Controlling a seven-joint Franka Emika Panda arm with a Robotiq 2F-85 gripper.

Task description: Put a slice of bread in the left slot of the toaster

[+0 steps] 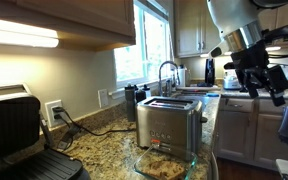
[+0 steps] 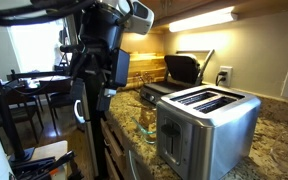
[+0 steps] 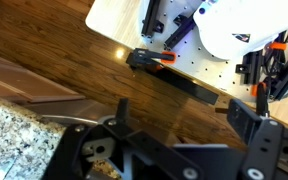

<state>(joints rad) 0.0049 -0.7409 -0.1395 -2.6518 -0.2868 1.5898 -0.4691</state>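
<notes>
- The toaster (image 2: 209, 130) sits nearest the camera in an exterior view. Nothing shows in its two slots, whose long axis runs left to right.
- The slice of bread (image 1: 162, 160) lies flat in a glass dish (image 1: 194, 158) on the bench (image 1: 104, 135), just in front of the toaster.
- The end effector (image 3: 184, 115) hangs beyond the bench edge over the wood floor (image 3: 74, 70), jaws spread wide and holding nothing.
- From the end effector, the bread lies lower and inward across the bench edge. The coming move likely calls for travel inward, then down onto the dish.
</notes>
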